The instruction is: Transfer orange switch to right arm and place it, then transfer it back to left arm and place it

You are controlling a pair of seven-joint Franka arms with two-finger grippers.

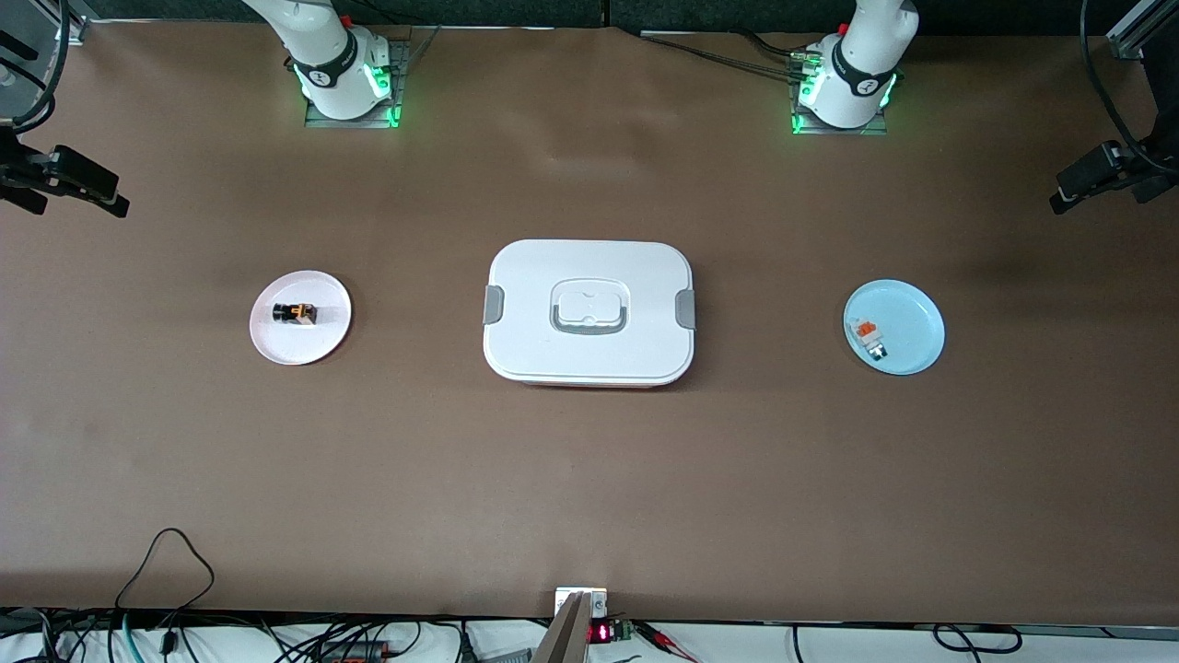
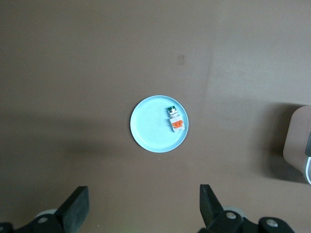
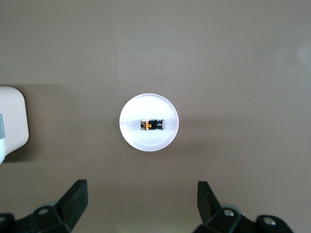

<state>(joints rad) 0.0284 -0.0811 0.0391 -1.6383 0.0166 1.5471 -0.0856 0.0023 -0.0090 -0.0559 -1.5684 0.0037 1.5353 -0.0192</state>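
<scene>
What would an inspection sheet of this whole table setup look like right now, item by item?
Surface: brown table, flat, no spills seen.
Job's things: orange switch lies on the pink plate toward the right arm's end; white lidded box sits mid-table between the plates, latches closed.
Clutter: small white-and-grey piece with an orange top on the blue plate toward the left arm's end.
Grippers: right gripper hangs over the pink plate, fingers open, empty; left gripper hangs over the blue plate, fingers open, empty.
Cables: a black cable loop lies on the table's edge nearest the front camera; black cables run to the left arm's base.
Surroundings: grippers on their arms at both table ends.
</scene>
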